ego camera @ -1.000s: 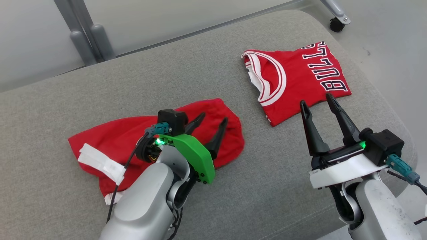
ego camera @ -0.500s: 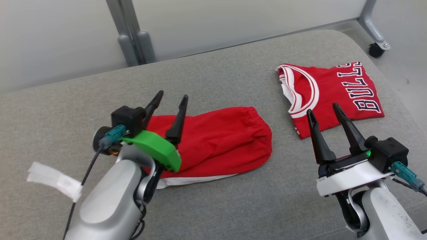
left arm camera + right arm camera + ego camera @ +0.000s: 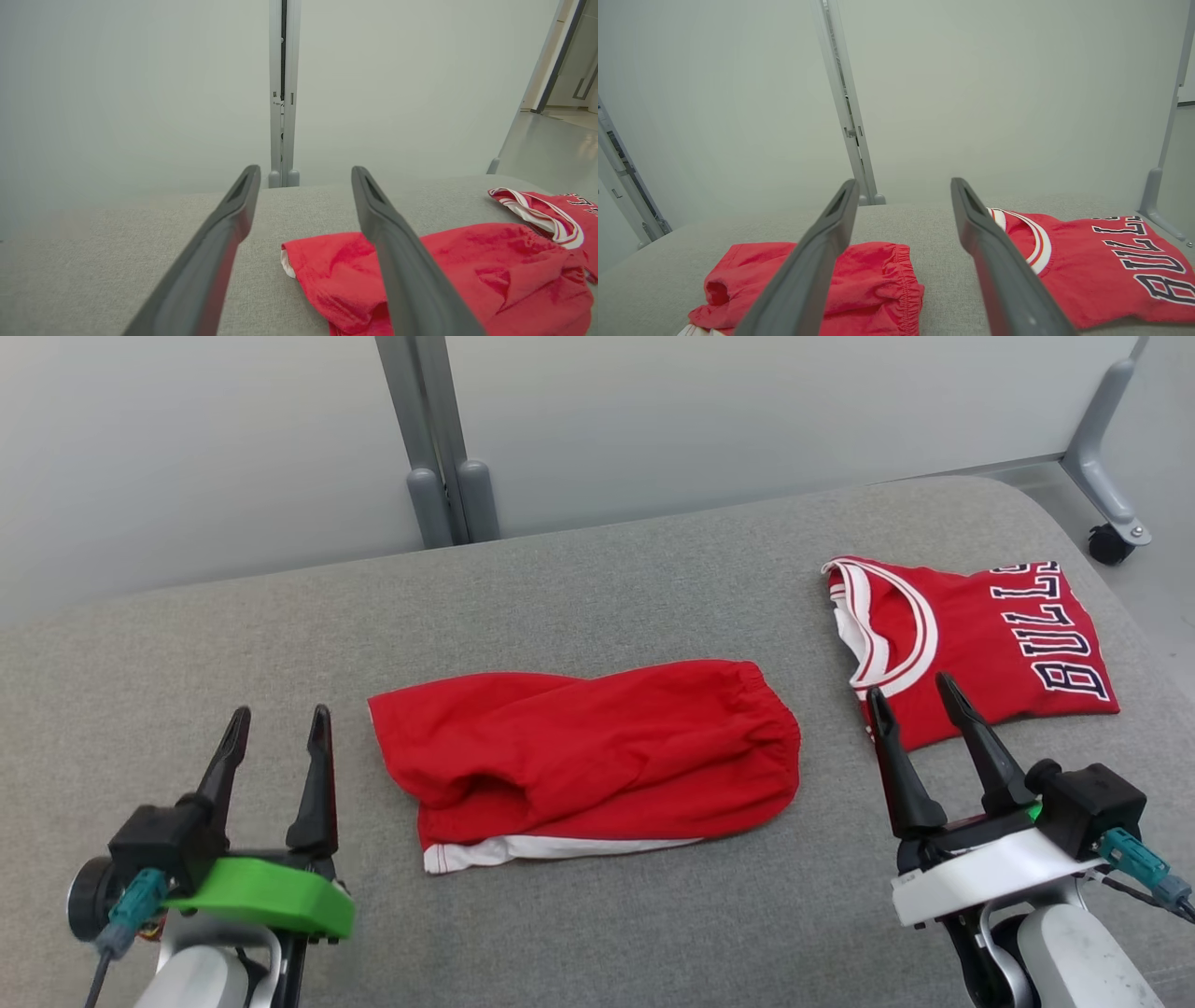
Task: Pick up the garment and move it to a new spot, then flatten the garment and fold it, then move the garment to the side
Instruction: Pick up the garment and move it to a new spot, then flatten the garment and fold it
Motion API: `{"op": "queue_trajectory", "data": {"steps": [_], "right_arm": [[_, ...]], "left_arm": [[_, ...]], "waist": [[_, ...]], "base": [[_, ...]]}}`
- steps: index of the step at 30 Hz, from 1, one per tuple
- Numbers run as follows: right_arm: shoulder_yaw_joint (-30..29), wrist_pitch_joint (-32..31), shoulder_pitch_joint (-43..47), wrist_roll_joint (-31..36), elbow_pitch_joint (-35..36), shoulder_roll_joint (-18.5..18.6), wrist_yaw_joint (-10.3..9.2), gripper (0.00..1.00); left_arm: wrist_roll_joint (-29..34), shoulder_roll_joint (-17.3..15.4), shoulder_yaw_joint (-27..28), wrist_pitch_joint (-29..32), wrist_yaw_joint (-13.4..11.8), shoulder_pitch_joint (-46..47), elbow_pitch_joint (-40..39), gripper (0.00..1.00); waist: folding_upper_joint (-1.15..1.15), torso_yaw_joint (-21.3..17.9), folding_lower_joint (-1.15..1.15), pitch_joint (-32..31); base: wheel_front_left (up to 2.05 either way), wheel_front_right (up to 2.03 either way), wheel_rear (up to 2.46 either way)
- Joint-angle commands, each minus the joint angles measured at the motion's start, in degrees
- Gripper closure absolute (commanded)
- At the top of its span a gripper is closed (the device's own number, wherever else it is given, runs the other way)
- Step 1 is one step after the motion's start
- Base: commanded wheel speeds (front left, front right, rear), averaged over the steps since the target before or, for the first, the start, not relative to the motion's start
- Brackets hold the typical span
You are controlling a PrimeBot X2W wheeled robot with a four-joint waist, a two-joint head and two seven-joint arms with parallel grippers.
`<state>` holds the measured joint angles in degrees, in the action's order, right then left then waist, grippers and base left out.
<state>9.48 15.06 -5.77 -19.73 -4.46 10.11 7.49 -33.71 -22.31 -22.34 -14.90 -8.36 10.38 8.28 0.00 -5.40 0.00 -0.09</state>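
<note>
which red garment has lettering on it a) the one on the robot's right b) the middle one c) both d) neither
a: the jersey on the robot's right bears dark block letters, while the shorts in the middle carry none.

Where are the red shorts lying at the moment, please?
In the head view, the red shorts lie at the middle of the grey cushion, left of the folded Bulls jersey and apart from it.

I log one marking, dark block capitals outlined in white across the chest of the folded red jersey [image 3: 980, 649], "BULL" reads clearly, a fifth letter at the fold looks like "S", right wrist view gives "BULL" too.
</note>
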Motion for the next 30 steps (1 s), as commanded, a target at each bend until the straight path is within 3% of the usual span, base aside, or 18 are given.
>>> {"op": "queue_trajectory", "data": {"steps": [1,8,24,30], "right_arm": [[-0.31,0.14,0.81,0.29,0.12,0.2,0.0,0.0],[-1.34,0.14,2.11,0.96,0.09,0.61,0.0,0.0],[-0.04,-0.17,0.27,-0.91,-3.95,2.56,0.0,0.0],[2.67,-13.29,-5.03,-4.21,-11.62,4.05,-0.02,0.0]], "left_arm": [[1.45,0.18,1.1,-0.29,-0.45,-1.59,-1.55,0.0],[6.48,4.28,6.45,-0.28,0.73,-10.14,-6.34,0.0],[10.24,7.71,10.38,-0.29,4.53,-10.5,-4.96,0.0],[10.8,8.36,10.85,-0.29,5.66,-9.13,-4.56,0.0]], "waist": [[0.0,0.05,0.0,-0.03],[0.0,0.15,0.0,0.57],[0.0,1.0,0.0,0.85],[0.0,3.27,0.0,1.85]], "base": [[0.0,0.0,0.0],[0.0,0.0,0.0],[0.0,0.0,0.0],[0.0,0.0,0.0]]}}
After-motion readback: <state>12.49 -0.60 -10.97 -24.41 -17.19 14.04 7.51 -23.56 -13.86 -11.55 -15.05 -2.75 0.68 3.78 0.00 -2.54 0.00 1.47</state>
